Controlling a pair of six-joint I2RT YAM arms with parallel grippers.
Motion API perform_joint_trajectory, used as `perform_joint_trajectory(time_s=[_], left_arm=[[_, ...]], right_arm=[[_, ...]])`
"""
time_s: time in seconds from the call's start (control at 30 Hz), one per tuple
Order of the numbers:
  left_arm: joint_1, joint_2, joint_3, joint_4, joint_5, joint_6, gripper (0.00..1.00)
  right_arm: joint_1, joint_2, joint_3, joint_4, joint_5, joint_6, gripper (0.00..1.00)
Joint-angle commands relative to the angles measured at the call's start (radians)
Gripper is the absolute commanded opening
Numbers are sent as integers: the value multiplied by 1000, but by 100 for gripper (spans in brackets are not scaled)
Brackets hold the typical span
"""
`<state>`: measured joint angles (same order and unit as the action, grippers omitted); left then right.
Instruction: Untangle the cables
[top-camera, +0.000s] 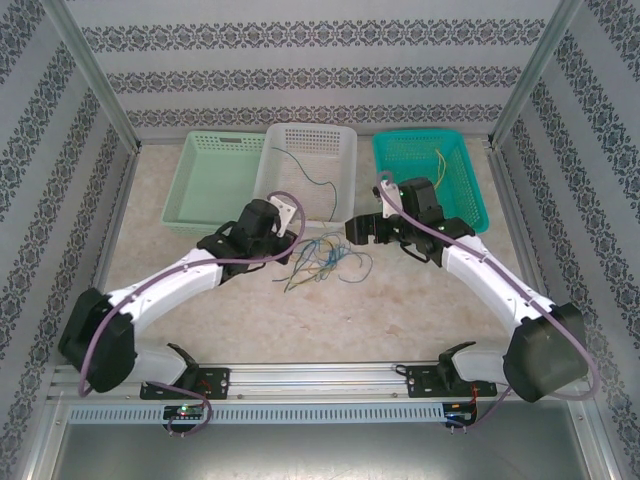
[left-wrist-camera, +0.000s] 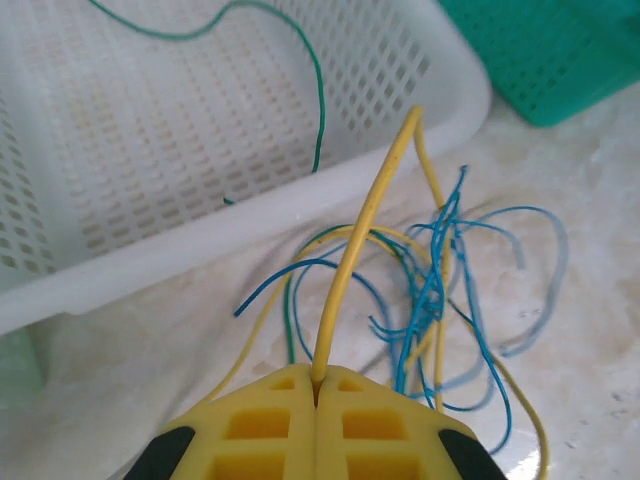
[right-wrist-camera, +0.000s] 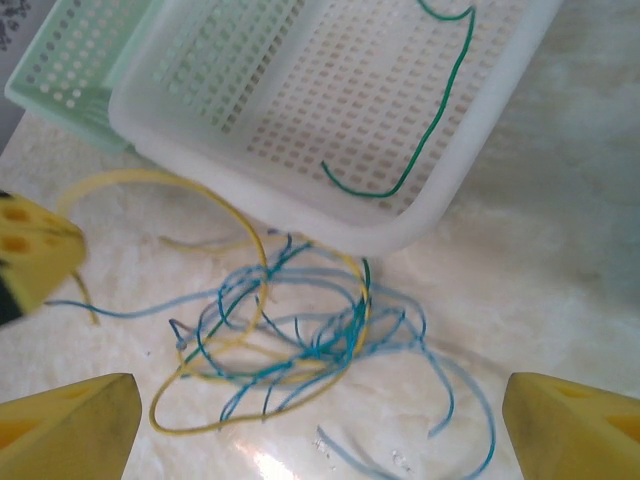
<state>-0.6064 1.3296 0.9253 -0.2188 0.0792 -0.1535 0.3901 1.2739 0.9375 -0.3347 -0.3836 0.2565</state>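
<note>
The cables lie in a loose tangle of blue, yellow and green wires on the table in front of the white basket. My left gripper is shut on one yellow cable, which rises from the jaws, bends over and drops back into the tangle. In the top view my left gripper sits at the tangle's left edge. My right gripper hangs open above the tangle, holding nothing, and sits at its right edge in the top view.
One green cable lies in the white basket. A yellow cable lies in the teal basket at the right. A light green basket stands at the left. Patterned walls close in the table.
</note>
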Motion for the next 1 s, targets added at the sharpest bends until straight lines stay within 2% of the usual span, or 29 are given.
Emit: perform_joint_trajectory(time_s=[0.0,0.17,0.43,0.7,0.83,0.97], left_arm=[[7,-46,45,-83,14,12,0],[4,-105,60,-99,-2,12,0],[-1,-182,45,-70,94,2,0],[-3,-199,12,-29,120,-24,0],[-3,-204,15,-31,94,-27,0],[-2,-222,12,-42,42,-15,1]], right_arm=[[34,-27,-54,69,-8,-5,93],[99,15,-81,94,23,8,94],[202,80,-100,233,22,10,97],[280,225,-69,310,40,44,95],[303,292,-47,311,27,26,82],[295,308,-68,299,59,21,51]])
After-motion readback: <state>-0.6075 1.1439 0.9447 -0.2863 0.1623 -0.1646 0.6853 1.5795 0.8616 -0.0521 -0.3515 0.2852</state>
